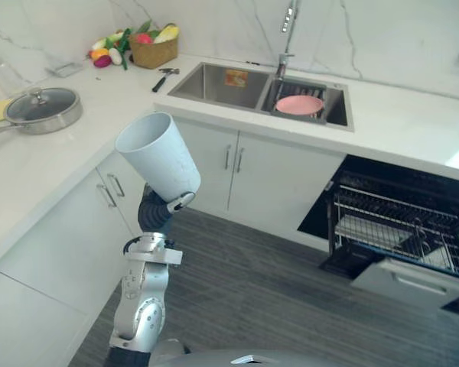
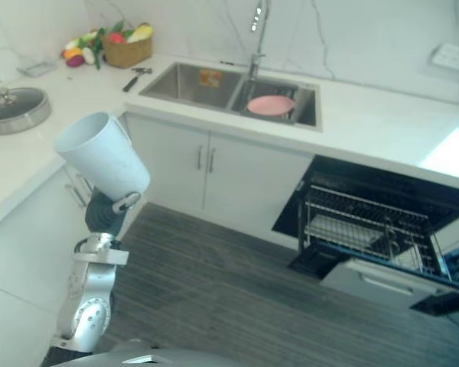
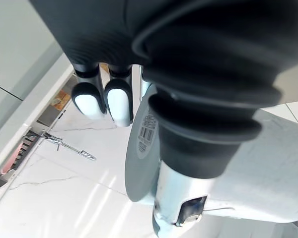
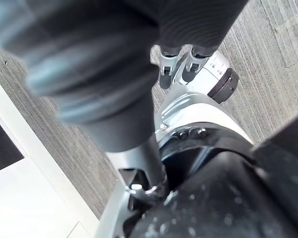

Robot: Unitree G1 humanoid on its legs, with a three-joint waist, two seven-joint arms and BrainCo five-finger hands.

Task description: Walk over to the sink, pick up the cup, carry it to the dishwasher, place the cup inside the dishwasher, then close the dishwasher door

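In front of the corner cabinets point(image 1: 237, 164), above the dark floor point(image 1: 275, 294), my left hand point(image 1: 157, 209) holds the white cup point(image 1: 157, 157) up. It grips the base, fingers point(image 3: 89, 97) and thumb point(image 3: 181, 210) around the outside. The cup leans with its open mouth up and to the left. My right hand point(image 4: 114, 99) hangs low over the floor, and it is spread open.

Far across the white desk point(image 1: 398, 115) lies the double sink point(image 1: 222, 84), and a pink plate point(image 1: 299, 105) rests in its right basin under the faucet point(image 1: 285, 38). To the right, below the desk, the dishwasher point(image 1: 367, 180) stands open with its wire rack point(image 1: 402, 222) pulled out, well apart from the cup. On the left stretch of desk sits a lidded pan point(image 1: 42, 107). Farther back a hammer point(image 1: 164, 79) lies near a basket point(image 1: 153, 52) of colourful produce.
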